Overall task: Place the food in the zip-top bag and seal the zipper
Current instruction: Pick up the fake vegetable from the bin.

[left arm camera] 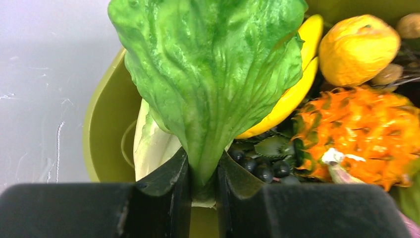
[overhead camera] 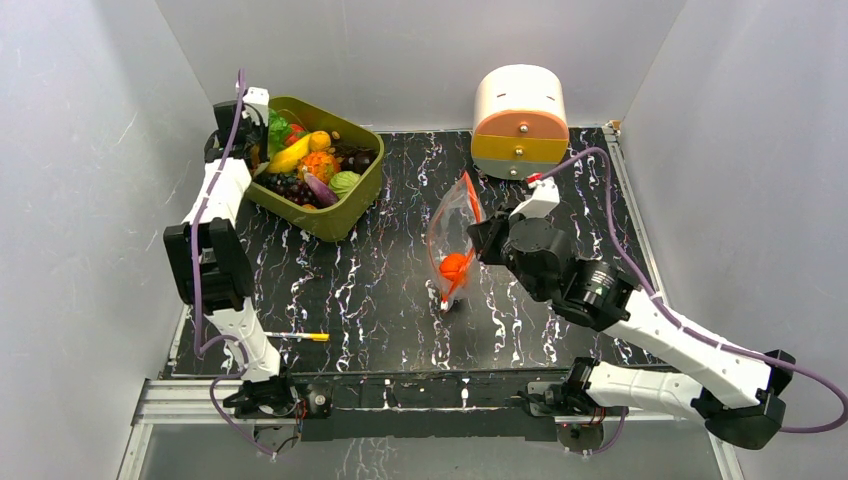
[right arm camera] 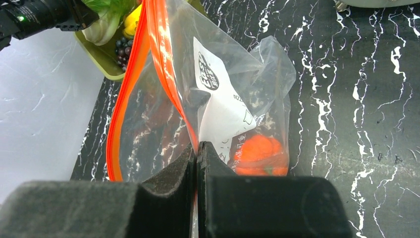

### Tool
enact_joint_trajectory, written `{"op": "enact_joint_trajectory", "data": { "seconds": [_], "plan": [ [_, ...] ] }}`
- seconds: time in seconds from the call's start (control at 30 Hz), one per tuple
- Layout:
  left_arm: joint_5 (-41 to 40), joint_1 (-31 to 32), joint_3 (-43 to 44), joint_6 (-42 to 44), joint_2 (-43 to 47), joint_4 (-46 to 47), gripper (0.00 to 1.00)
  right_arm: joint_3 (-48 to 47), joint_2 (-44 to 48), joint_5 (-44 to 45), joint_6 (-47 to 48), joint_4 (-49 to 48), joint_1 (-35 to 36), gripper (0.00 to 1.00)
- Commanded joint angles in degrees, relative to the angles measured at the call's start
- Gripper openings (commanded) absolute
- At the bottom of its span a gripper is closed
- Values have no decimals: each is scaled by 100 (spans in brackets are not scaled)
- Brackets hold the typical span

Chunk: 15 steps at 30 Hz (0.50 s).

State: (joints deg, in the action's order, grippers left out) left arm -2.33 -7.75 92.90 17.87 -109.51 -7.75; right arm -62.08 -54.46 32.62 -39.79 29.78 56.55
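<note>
The food fills an olive bin [overhead camera: 345, 215] at the back left: a yellow banana [overhead camera: 290, 155], an orange pineapple-like piece [left arm camera: 366, 129], dark grapes [left arm camera: 262, 168]. My left gripper [left arm camera: 202, 161] hangs over the bin's left end, shut on the stem of the green lettuce [left arm camera: 208, 74]. The zip-top bag [overhead camera: 452, 225] stands upright mid-table, mouth gaping, with one round orange piece [right arm camera: 260, 153] at its bottom. My right gripper [right arm camera: 197, 148] is shut on the bag's edge at the red-orange zipper [right arm camera: 163, 64].
A white and orange drawer box [overhead camera: 519, 120] stands at the back, right of the bag. A yellow-tipped pen [overhead camera: 297, 337] lies near the front left by the left arm's base. Grey walls close in both sides and the back.
</note>
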Motion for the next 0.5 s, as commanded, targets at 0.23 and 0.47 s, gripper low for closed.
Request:
{"op": "enact_joint_trajectory", "data": {
  "seconds": [0.23, 0.47],
  "plan": [
    [873, 25, -244, -899, 1351, 448, 10, 158, 414, 52, -277, 38, -12, 0],
    [1837, 29, -909, -1887, 2254, 823, 9, 205, 505, 16, -415, 138, -15, 0]
  ]
}}
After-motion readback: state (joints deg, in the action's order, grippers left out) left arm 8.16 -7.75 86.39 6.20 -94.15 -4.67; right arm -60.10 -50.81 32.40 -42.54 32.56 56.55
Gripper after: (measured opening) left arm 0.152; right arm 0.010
